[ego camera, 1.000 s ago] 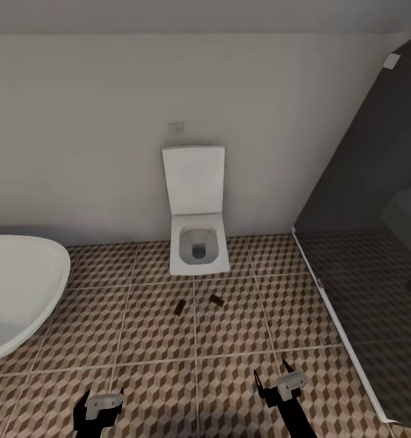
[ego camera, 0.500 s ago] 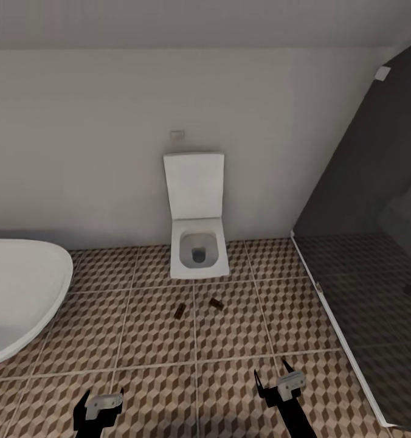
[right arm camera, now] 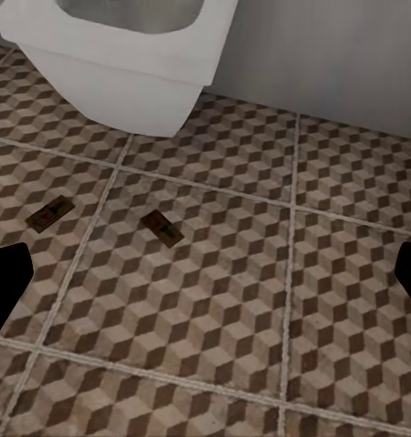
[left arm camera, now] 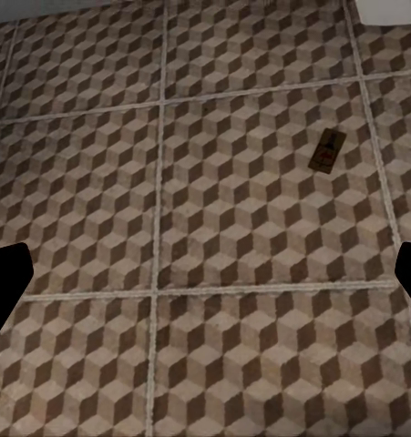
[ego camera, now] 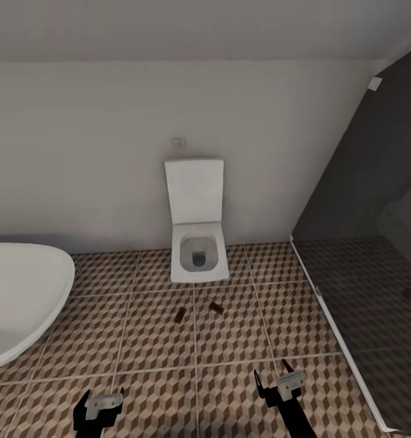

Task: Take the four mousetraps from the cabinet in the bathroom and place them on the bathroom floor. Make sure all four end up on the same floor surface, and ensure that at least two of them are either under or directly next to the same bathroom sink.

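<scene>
Both grippers, the left gripper [ego camera: 100,404] and the right gripper [ego camera: 277,382], hang low over the bathroom floor [ego camera: 138,340] with fingers spread and nothing between them. Two mousetraps lie on the patterned tiles just in front of a white wall-hung toilet [ego camera: 198,243], one mousetrap [ego camera: 179,315] on one side of a grout line and the other mousetrap [ego camera: 216,308] just across it, near each other but apart. A white bathtub [ego camera: 17,298] curves in at one side and a dark glass shower screen [ego camera: 363,243] stands at the other.
</scene>
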